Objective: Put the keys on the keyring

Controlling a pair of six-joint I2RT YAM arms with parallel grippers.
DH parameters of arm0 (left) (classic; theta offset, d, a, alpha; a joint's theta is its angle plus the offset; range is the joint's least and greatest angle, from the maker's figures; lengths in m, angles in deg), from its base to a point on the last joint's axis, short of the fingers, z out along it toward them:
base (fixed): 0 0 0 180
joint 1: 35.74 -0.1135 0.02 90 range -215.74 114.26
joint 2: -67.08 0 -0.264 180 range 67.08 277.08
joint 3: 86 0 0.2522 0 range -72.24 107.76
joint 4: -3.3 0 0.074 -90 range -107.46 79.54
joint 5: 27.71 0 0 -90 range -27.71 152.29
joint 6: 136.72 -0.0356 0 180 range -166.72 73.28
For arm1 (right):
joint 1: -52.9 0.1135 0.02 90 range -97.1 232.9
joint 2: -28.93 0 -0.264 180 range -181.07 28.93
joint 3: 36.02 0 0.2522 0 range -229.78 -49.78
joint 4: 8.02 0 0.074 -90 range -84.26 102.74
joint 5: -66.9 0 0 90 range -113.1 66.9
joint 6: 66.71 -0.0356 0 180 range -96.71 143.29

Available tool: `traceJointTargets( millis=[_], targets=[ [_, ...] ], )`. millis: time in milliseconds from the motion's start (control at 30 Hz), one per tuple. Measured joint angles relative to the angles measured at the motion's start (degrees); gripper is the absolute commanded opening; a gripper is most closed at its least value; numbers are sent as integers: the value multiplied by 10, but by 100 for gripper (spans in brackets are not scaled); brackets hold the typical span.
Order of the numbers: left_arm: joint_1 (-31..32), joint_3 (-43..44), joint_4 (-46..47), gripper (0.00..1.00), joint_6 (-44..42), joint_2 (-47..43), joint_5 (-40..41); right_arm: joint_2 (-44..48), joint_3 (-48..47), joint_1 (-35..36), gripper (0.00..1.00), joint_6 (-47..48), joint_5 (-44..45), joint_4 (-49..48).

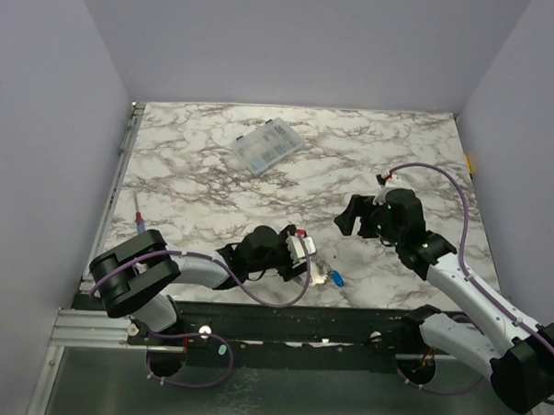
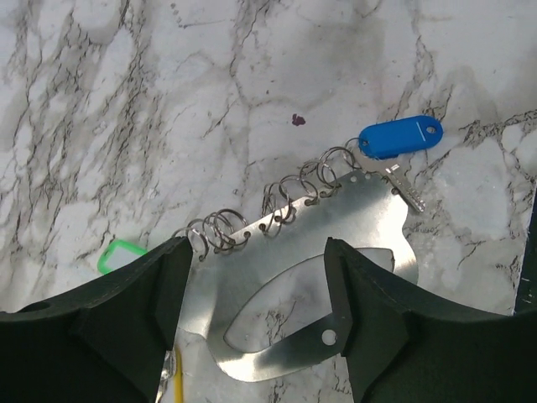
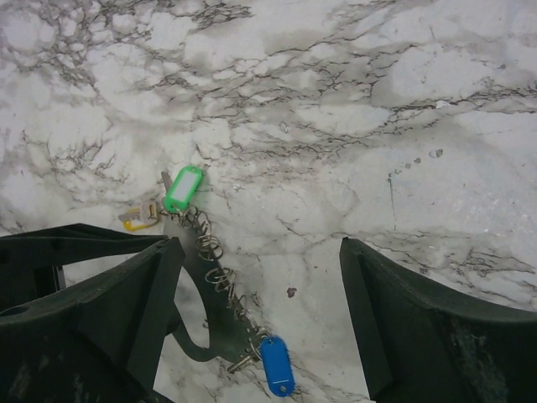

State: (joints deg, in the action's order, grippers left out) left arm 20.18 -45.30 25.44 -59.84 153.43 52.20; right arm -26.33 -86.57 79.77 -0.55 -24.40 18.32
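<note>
Matte black left fingers (image 2: pixel 126 319) and right fingers (image 3: pixel 419 319) gape empty; shiny flat keyring (image 2: pixel 361 218) carries plastic-tagged keys (image 2: pixel 400 137).

You're getting nothing readable here: the blue key tag (image 2: pixel 400 137) is showing a plain face, and the green key tag (image 3: pixel 183 189) is showing only a pale, unlettered insert.

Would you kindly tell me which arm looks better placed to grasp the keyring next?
Left, I think. The left tool hangs open directly over the keyring, one finger on each side of its metal loop. The right tool, also open, hangs farther off, with the keyring beside one finger.
</note>
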Motion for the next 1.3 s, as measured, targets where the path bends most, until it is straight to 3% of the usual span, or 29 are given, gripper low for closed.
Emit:
traceJointTargets(
  millis=[333, 667, 867, 1300],
  targets=[
    [31, -20, 76, 45, -103, 18, 5, 0, 11, -6, 86, 8, -45, -21],
    [31, -20, 94, 43, -151, 56, 6, 1, 17, -10, 86, 8, -62, -29],
    [31, -10, 95, 33, -169, 88, 7, 1, 20, -12, 86, 8, -72, -36],
    [31, 2, 104, 30, -189, 103, 19, 3, 26, -15, 86, 8, -93, -44]
  ],
)
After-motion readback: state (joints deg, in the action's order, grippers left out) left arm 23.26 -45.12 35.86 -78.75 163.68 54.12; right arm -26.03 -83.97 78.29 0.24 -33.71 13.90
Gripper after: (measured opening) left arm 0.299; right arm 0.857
